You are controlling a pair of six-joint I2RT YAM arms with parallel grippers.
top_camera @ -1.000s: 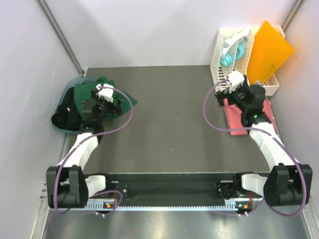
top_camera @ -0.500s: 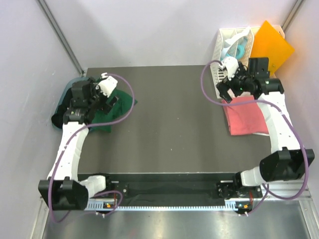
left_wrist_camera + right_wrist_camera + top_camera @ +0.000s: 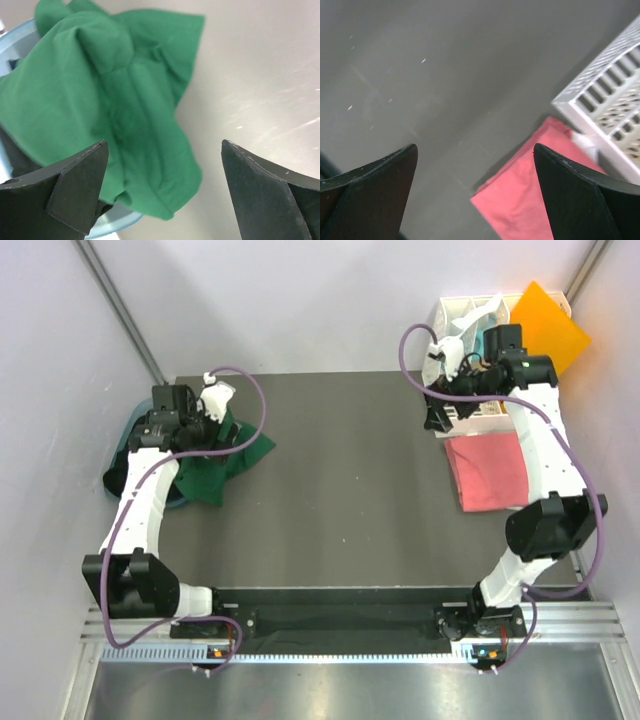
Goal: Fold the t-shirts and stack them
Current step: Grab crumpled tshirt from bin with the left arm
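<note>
A crumpled dark green t-shirt (image 3: 222, 455) lies at the table's left edge, partly over a pale blue bin; it covers about the left half of the left wrist view (image 3: 110, 100). A dark shirt (image 3: 122, 478) is bunched beside it. My left gripper (image 3: 222, 425) is open and empty, held above the green shirt. A folded coral pink t-shirt (image 3: 490, 470) lies flat at the right; its corner shows in the right wrist view (image 3: 530, 200). My right gripper (image 3: 437, 412) is open and empty, raised above the pink shirt's far left corner.
A white slotted rack (image 3: 455, 350) stands at the back right, also seen in the right wrist view (image 3: 610, 100), with an orange plastic sheet (image 3: 545, 335) leaning beside it. The pale blue bin (image 3: 107, 225) sits under the shirts at the left. Grey walls close in on both sides.
Both arms have lifted and reached farther back. The left gripper has risen over the green shirt; the right gripper has moved from the pink shirt toward the rack.
</note>
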